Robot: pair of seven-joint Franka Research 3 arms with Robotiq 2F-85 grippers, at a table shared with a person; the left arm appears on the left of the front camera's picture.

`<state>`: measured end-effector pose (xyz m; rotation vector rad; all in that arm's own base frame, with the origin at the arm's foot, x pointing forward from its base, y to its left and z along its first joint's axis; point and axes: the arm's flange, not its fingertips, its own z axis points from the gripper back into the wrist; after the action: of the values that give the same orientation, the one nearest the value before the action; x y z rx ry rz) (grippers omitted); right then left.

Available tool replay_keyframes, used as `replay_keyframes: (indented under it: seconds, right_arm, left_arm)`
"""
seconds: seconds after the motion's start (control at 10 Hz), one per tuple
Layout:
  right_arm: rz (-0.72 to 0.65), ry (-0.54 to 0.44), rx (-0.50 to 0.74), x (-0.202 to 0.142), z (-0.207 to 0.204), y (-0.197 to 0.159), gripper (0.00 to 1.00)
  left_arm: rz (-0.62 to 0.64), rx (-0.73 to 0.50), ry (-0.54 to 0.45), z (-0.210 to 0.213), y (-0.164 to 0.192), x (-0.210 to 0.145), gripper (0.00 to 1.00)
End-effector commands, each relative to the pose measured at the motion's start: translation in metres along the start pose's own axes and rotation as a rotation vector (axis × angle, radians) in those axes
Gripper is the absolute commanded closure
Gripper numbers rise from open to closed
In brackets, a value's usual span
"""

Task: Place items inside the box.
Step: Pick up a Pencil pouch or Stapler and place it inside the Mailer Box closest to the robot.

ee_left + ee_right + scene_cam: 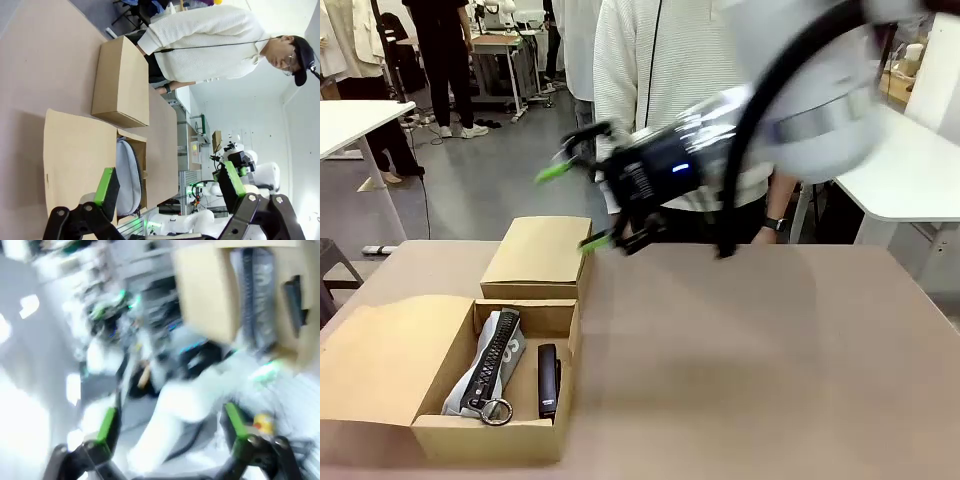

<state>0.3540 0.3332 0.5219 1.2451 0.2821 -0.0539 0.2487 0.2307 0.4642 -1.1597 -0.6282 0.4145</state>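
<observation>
The open cardboard box (490, 440) stands at the table's near left. Inside it lie a grey zip pencil case (492, 365) and, to its right, a black stapler (548, 380). My right gripper (575, 205) hangs blurred in the air near the closed box behind the open one, open and empty, its green-tipped fingers (555, 170) pointing left. Its own wrist view is smeared but shows the box (205, 290), the pencil case (257, 290) and the stapler (295, 300) past the open gripper (171, 425). My left gripper (169, 185) is open and empty, with the pencil case (129, 175) beyond it.
A person in a white sweater (640, 60) stands at the far side of the table, behind my right arm. The box's wide left flap (380, 350) sticks out above the table. The brown tabletop (770, 360) stretches to the right of the box.
</observation>
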Motion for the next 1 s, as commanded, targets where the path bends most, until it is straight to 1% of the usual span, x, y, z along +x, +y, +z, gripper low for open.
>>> replay_keyframes:
  seconds: [0.0,0.1,0.2,0.3,0.5,0.6,0.8,0.9]
  right_arm:
    - [-0.042,0.119,0.158,-0.013,0.162,-0.157,0.00]
    - [-0.023,0.059,0.158,-0.013,0.182,-0.175,0.00]
    - [0.021,-0.037,0.154,-0.016,0.209,-0.204,0.00]
    - [0.043,-0.076,0.175,-0.026,0.228,-0.225,0.00]
    - [0.118,-0.146,0.192,-0.057,0.257,-0.264,0.00]
    - [0.044,-0.277,0.176,-0.077,0.267,-0.287,0.00]
    - [0.127,-0.399,0.230,-0.128,0.279,-0.315,0.00]
    - [0.153,-0.467,0.288,-0.137,0.278,-0.322,0.00]
  left_arm:
    - [-0.014,-0.021,-0.006,-0.001,0.000,-0.002,0.00]
    - [-0.014,-0.021,-0.006,-0.001,0.000,-0.002,0.00]
    - [-0.014,-0.021,-0.006,-0.001,0.000,-0.002,0.00]
    - [-0.014,-0.021,-0.006,-0.001,0.000,-0.002,0.00]
    - [-0.014,-0.021,-0.006,-0.001,0.000,-0.002,0.00]
    - [-0.014,-0.021,-0.006,-0.001,0.000,-0.002,0.00]
    - [-0.014,-0.021,-0.006,-0.001,0.000,-0.002,0.00]
    - [-0.014,-0.021,-0.006,-0.001,0.000,-0.002,0.00]
